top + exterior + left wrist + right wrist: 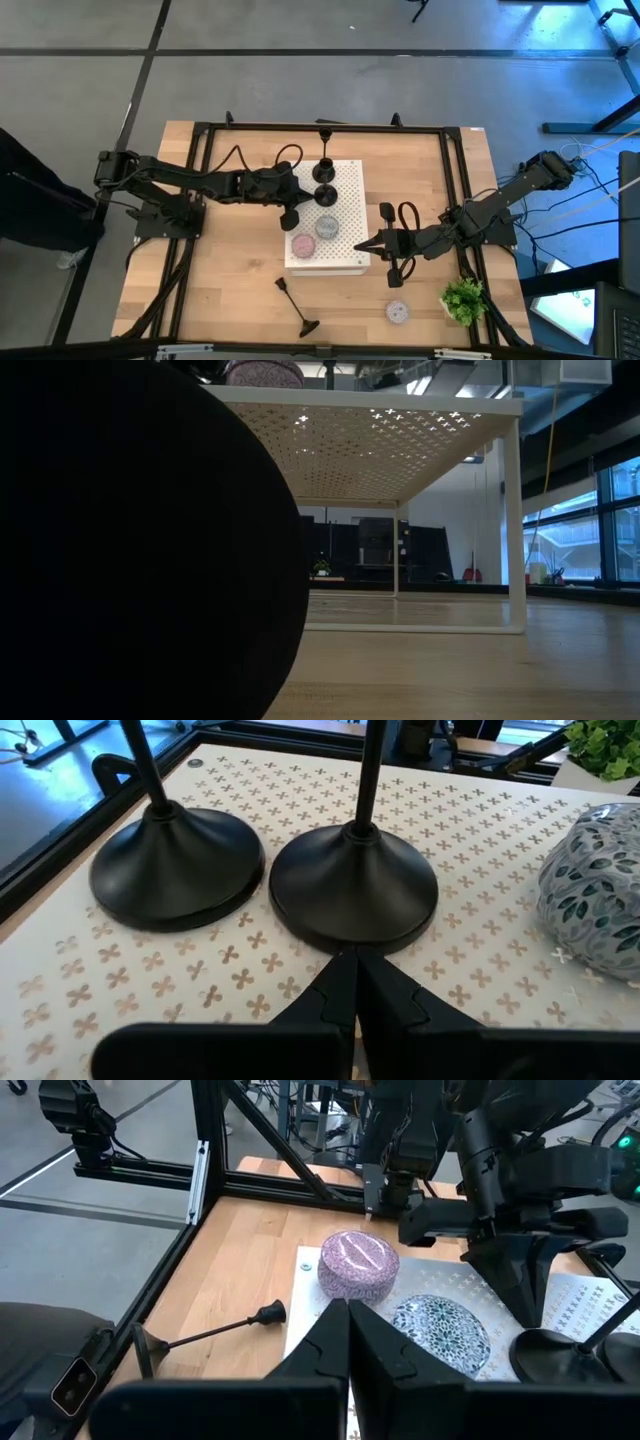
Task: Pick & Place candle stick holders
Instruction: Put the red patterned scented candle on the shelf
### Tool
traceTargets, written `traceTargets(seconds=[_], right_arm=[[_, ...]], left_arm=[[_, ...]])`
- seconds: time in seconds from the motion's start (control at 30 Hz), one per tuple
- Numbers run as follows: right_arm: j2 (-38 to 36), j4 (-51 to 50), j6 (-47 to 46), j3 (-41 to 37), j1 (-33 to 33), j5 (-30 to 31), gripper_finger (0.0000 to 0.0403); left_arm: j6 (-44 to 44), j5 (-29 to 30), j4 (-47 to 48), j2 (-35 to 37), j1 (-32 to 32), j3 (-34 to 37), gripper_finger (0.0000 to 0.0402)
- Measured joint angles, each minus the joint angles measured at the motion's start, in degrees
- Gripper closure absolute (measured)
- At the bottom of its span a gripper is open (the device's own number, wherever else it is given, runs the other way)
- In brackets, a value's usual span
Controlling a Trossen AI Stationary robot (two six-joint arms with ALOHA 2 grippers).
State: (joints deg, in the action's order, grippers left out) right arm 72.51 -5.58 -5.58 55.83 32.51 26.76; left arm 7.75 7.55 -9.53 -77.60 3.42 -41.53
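A: Where are the candle stick holders?

B: Two black holders (352, 885) are stood upright on the white board (348, 262); one fallen holder (296, 305) is lying on the bench (230, 290).

A: How should it be gripped?

B: By the thin stiff stem; the base looks heavy. Left gripper (355, 982) and right gripper (348, 1330) jaws are pressed together, empty.

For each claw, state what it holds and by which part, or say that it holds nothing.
Nothing is held. The left claw is shut and empty above the white board; the right claw is shut and empty at the board's edge.
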Motion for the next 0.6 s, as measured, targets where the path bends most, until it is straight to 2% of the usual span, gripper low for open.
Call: traceTargets(seconds=[0.17,0.37,0.6], right_arm=[[0.0,-0.1,0.0,0.0,0.0,-0.4,0.0403],[0.0,-0.5,-0.1,0.0,0.0,-0.4,0.0403],[0.0,-0.3,-0.2,0.0,0.7,-0.4,0.0403]], left_arm=[[-0.4,0.9,0.9,2.0,-0.9,0.0,0.0400],[-1.0,5.9,3.0,5.2,-2.8,0.0,0.0400],[-3.4,11.2,3.4,12.2,-9.8,0.0,0.0400]])
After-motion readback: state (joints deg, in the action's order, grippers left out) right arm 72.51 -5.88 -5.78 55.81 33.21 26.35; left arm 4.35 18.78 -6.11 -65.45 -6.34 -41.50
